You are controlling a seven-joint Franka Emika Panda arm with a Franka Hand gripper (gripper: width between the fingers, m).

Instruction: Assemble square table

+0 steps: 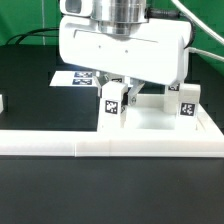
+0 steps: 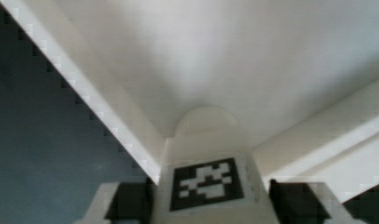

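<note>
**Pincer low over the panel, a tagged leg between its fingers**

On the exterior view's left you had a small white piece [image 1: 3, 101] at the frame edge, lying on the black table [image 1: 30, 85]; what it was could not be told. Behind the arm lay the marker board [image 1: 75, 77], flat on the table and partly hidden by the wrist housing. Across the front ran the long low white rail [image 1: 110, 147], touching the near edge of the square panel [image 1: 150, 122] and closing it in on that side.

Your pincer [image 1: 115, 88] hung low over the panel, its bulky white body blocking most of what lay behind. Right under it stood one tagged leg [image 1: 113, 104], upright on the panel near the rail. In the wrist view that leg [image 2: 207, 160] rose between the two dark fingers [image 2: 129, 200], one on either side and close to it, the jaws only narrowly apart; whether they actually pressed on it you could not tell. To the exterior view's right a second tagged leg [image 1: 187, 103] stood upright on the panel, apart from the pincer.

The table was matte black, and a dark backdrop with a green strip [image 1: 25, 22] closed the scene behind.
</note>
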